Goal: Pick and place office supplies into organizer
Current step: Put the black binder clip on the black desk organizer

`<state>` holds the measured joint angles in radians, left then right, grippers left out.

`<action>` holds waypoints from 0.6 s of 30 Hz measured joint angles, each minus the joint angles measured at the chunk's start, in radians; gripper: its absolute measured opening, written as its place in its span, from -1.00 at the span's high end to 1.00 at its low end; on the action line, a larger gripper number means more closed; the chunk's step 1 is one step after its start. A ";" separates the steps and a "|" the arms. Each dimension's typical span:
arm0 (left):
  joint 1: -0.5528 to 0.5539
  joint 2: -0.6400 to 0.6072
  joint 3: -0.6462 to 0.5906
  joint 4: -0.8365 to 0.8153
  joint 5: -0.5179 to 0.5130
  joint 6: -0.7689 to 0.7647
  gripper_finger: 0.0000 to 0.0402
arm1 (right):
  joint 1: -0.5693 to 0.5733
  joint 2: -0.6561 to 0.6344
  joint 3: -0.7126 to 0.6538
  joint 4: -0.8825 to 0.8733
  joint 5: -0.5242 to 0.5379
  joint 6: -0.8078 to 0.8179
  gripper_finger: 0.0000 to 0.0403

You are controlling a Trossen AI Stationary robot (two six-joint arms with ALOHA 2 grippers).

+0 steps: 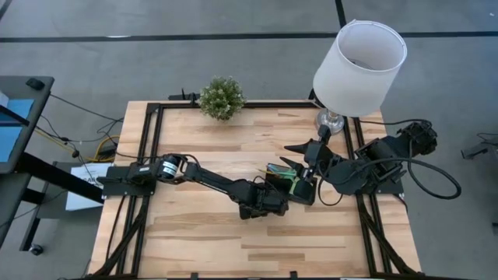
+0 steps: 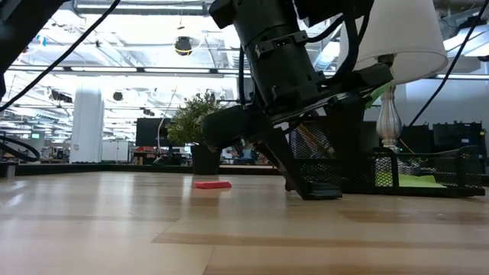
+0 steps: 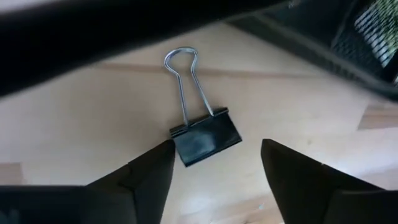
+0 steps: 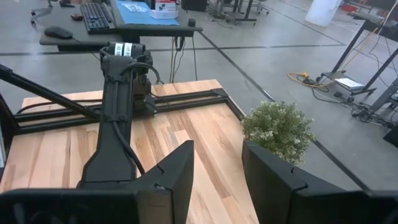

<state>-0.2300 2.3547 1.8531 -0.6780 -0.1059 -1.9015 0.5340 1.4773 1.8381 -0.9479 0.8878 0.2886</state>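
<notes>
Between the two dark fingers of the left jaws [image 3: 214, 163], low in the left wrist frame, lies a small black binder clip [image 3: 205, 137] flat on the pale wooden bench [image 3: 74, 130]. Its black body sits in the gap between the fingertips, with one corner close against the finger [image 3: 152, 171] at the left of the frame and a clear space before the other; its wire handles point away toward the top of the frame. Those jaws are spread wide and grip nothing.

From overhead, the left jaws [image 1: 268, 204] sit at the middle of the frame, just beside the near edge of the black organizer [image 1: 289, 180], which already shows green and coloured items inside. At bench level the organizer [image 2: 397, 179] is a black mesh tray at right of centre, with a lime-green pad [image 2: 416, 181] in its low front part, and the left arm reaches the bench just in front of it. A pink eraser [image 2: 212, 184] lies on the bench at left of centre, well apart from the tray.

Above the organizer's right side hang the right jaws [image 1: 306, 169], parted and empty. A potted plant [image 1: 221, 97] stands at the upper middle of the overhead frame, and a white-shaded lamp [image 1: 359, 58] at the upper right.
</notes>
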 joint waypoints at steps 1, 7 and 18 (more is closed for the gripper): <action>0.001 0.000 0.000 -0.010 -0.003 -0.009 -0.21 | 0.000 0.000 0.000 0.000 0.000 0.000 0.36; 0.005 0.013 0.001 -0.019 -0.025 -0.078 -0.40 | 0.000 0.000 0.000 0.000 0.000 0.000 0.36; 0.007 0.030 0.007 -0.042 0.039 -0.099 -0.49 | 0.000 0.000 0.000 0.006 0.000 0.000 0.36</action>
<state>-0.2226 2.3844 1.8599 -0.7197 -0.0666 -2.0009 0.5339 1.4773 1.8381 -0.9424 0.8877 0.2886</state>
